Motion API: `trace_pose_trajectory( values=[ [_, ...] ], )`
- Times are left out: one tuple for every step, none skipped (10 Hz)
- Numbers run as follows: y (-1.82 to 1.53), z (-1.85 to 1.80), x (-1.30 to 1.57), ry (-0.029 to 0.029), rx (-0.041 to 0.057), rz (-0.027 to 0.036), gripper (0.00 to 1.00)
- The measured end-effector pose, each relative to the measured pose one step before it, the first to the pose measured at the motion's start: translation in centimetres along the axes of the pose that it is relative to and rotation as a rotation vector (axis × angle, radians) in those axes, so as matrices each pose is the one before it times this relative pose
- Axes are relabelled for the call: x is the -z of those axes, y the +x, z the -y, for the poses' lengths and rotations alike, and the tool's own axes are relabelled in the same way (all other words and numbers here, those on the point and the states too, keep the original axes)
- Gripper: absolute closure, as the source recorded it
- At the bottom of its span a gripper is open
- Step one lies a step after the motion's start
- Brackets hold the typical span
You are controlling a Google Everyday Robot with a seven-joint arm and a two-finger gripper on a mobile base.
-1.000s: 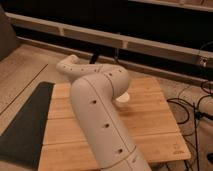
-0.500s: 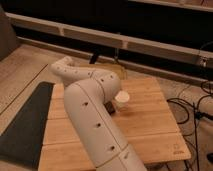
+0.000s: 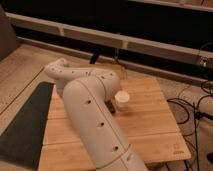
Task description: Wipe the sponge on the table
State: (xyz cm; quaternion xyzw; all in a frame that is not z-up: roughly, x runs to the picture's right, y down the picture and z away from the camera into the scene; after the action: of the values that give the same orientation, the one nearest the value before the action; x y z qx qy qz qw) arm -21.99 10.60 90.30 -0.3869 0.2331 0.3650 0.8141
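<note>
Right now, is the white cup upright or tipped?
Upright: white cup stands on the table, mouth up. Gripper, shut, mostly hidden behind the arm at the table's far edge.

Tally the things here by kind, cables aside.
Cup: 1
Table: 1
Mat: 1
Arm: 1
Small dark object: 1
Total: 5
Gripper: shut, hidden behind the arm, so not counted.

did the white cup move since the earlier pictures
No. The white cup stands at the same spot on the table; only the arm swung left off it. The gripper does not show, likely behind the arm.
</note>
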Motion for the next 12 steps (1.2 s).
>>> trace_pose_trajectory(
  values=[
    [0.800,0.079,-0.089,0.00022,-0.01226,-0.01263,0.94],
    [1.239,0.330,-0.040,0.00573,-0.01978,-0.01988,0.94],
    [0.816,0.366,0.003,0.00738,-0.01526,-0.01402,0.94],
    [0.957,0.750,-0.032,0.01267,-0.02130,-0.01804,0.94],
    [0.875,1.204,-0.112,0.01757,-0.02633,-0.02065,0.94],
    [0.473,1.411,-0.038,0.01622,-0.02621,-0.01556,0.94],
    [0.066,1.715,-0.191,0.01548,-0.02874,-0.01405,0.94],
    [-0.424,1.412,-0.127,0.00800,-0.01875,-0.00239,0.94],
    [-0.959,0.785,-0.240,-0.00085,-0.00206,0.00673,0.94],
    [-1.211,0.010,-0.069,-0.00200,0.01285,0.01120,0.94],
    [-0.883,-0.340,-0.012,-0.00205,0.01462,0.00877,0.94],
    [-1.019,-0.773,0.111,-0.00649,0.02080,0.01318,0.94]
  ],
)
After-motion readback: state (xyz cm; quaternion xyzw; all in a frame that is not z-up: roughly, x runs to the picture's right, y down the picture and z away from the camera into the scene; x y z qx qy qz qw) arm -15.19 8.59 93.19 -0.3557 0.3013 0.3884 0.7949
